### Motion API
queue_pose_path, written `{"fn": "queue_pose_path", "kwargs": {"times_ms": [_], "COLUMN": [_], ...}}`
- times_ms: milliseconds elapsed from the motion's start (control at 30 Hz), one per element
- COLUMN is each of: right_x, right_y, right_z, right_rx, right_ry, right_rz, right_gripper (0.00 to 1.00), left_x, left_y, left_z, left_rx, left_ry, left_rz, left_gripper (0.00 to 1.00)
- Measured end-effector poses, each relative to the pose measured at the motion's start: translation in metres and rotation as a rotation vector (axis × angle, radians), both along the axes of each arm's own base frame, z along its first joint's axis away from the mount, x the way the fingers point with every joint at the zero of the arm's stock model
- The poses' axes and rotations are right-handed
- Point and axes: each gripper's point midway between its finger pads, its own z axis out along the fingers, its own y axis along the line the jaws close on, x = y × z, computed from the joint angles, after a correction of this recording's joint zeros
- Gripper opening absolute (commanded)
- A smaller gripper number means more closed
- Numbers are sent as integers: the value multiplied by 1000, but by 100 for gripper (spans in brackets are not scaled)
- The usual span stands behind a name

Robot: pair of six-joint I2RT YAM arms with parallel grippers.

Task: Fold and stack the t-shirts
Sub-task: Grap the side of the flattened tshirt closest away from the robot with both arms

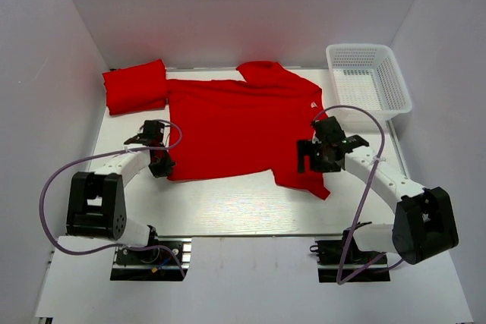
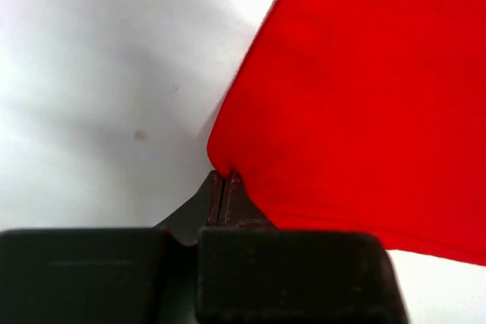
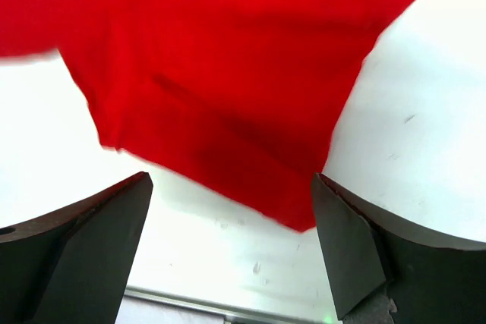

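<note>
A red t-shirt [image 1: 243, 127] lies spread across the middle of the white table, its near right sleeve [image 1: 307, 180] pointing toward the front. A folded red t-shirt [image 1: 135, 86] lies at the back left. My left gripper [image 1: 162, 166] is shut on the spread shirt's near left hem corner; the left wrist view shows the cloth corner [image 2: 222, 166] pinched between the closed fingers [image 2: 231, 199]. My right gripper [image 1: 313, 155] is open above the shirt's right sleeve; in the right wrist view the sleeve [image 3: 243, 111] lies between and beyond the spread fingers [image 3: 357, 248], apart from them.
A white plastic mesh basket [image 1: 370, 80] stands at the back right corner. White walls close in the table on the left, back and right. The table's front edge [image 1: 250, 234] runs just beyond the arm bases.
</note>
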Motion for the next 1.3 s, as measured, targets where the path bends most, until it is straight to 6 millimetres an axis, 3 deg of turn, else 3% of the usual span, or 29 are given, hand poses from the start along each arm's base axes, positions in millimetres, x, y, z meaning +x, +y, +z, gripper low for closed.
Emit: {"fn": "queue_pose_path", "kwargs": {"times_ms": [167, 367, 500, 667, 767, 800, 900, 1067, 1300], "right_x": [-33, -49, -52, -50, -53, -54, -56, -52, -15], "right_y": [16, 40, 44, 36, 29, 26, 23, 29, 64], "right_z": [-20, -29, -38, -56, -58, -59, -62, -50, 20], "right_rx": [-18, -43, -87, -195, -230, -244, -274, -256, -104], "right_ry": [92, 111, 140, 183, 201, 209, 227, 184, -90], "right_rz": [124, 292, 336, 330, 313, 310, 299, 320, 414], "right_gripper": [90, 90, 88, 64, 40, 26, 16, 0, 0], "left_x": [-10, -18, -22, -22, -23, -23, -23, -23, -18], "left_y": [3, 7, 9, 11, 12, 12, 12, 12, 8], "left_z": [11, 10, 8, 8, 8, 8, 8, 8, 11], "left_rx": [8, 23, 35, 45, 46, 47, 48, 48, 25], "left_ry": [-2, 20, 34, 35, 38, 39, 38, 38, 17], "left_rz": [27, 50, 59, 70, 73, 73, 74, 74, 62], "left_gripper": [0, 0, 0, 0, 0, 0, 0, 0, 0]}}
